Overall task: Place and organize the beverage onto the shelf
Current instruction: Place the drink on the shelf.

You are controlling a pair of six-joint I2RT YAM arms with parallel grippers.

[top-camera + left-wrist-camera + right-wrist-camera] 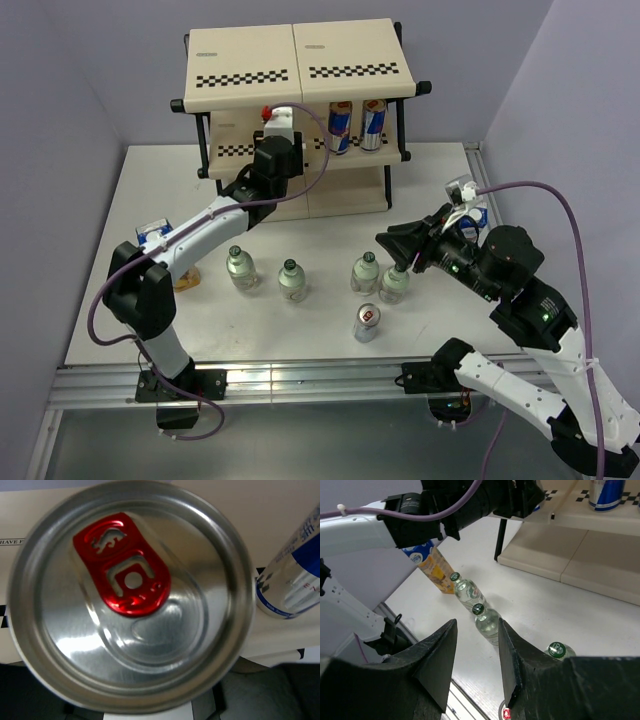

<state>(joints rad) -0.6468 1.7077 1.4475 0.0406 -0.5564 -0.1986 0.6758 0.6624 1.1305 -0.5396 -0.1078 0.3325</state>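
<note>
L gripper (279, 126) is up at the shelf (300, 60), clamped on the held can (132, 595) at the left half of the mid tier. L wrist cam shows that can's silver lid w/ red tab, filling most of the view. Only parts of the fingers are visible there, so the grip is read from the top cam. Can't tell whether the can's base touches the tier. Two shelved cans (340, 125) stand upright side by side on the right half of the same tier. One of them shows just beside the held can at the right edge of the L wrist view. R gripper (477, 622) hovers over the table (440, 190), jaws a bit apart w/ nothing btwn them, tips pointing toward the bottles (291, 280). These are four green-capped ones standing in a loose row across mid table. The right-end bottle (394, 283) is just beside the R fingertips from above. A loose can (367, 322) stands upright nearer the front edge, just in front of the right two bottles. The yellow carton (437, 572) sits at the row's left end, beside the first bottle, partly hidden by the L arm from above.
</note>
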